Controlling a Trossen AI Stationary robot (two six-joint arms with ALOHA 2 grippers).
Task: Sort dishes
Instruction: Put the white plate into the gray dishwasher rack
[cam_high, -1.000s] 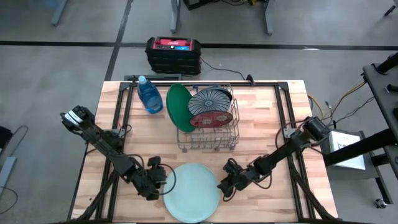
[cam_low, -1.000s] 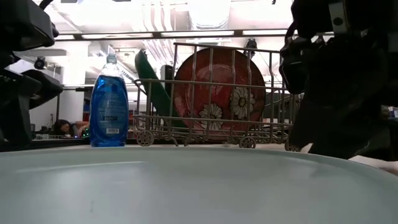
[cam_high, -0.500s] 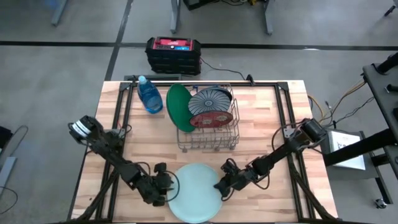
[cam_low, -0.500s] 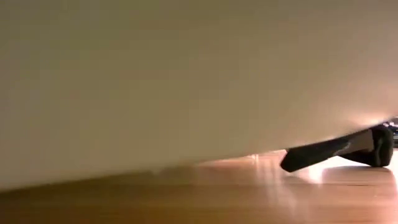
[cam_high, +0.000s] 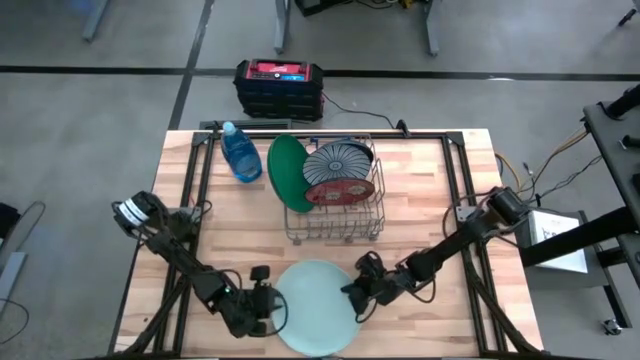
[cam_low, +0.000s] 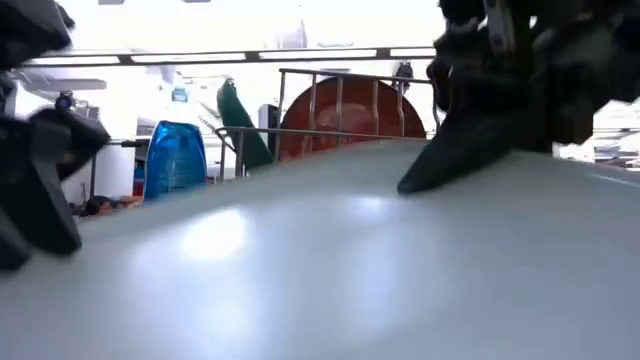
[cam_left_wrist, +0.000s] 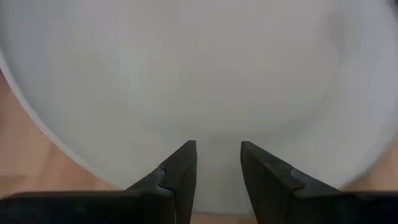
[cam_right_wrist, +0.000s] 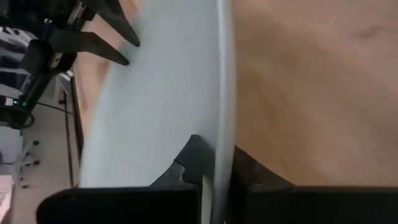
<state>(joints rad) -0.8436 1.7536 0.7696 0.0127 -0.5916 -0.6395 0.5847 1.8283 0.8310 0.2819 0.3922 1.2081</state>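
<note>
A large pale green plate (cam_high: 315, 310) lies near the table's near edge, tilted, with its right side raised. My right gripper (cam_high: 352, 297) is shut on its right rim. My left gripper (cam_high: 272, 312) stands open at the plate's left rim, its fingers (cam_left_wrist: 183, 171) pointing over the plate's surface (cam_left_wrist: 199, 74). A wire rack (cam_high: 335, 228) in the middle of the table holds a dark green plate (cam_high: 287, 172), a striped plate (cam_high: 337, 160) and a red flowered plate (cam_high: 340, 192), all on edge. My right gripper pinches the plate's right rim (cam_right_wrist: 222, 118) between its two fingers, one on the upper face (cam_low: 440, 165) and one beneath. It comes slanting down from the table's right. That side of the plate is lifted and the plate slopes down to the left. My left gripper: I cannot tell whether its open fingertips touch the plate.
A blue bottle (cam_high: 240, 152) stands left of the rack at the table's far side. A black box with a red top (cam_high: 279, 85) sits on the floor beyond the far edge. Bare wood lies to the plate's left and right.
My right gripper has shut on the plate's right rim and raised it, so the plate now slopes down to the left. My left gripper has moved toward the near edge and in toward the plate's left rim, still open.
</note>
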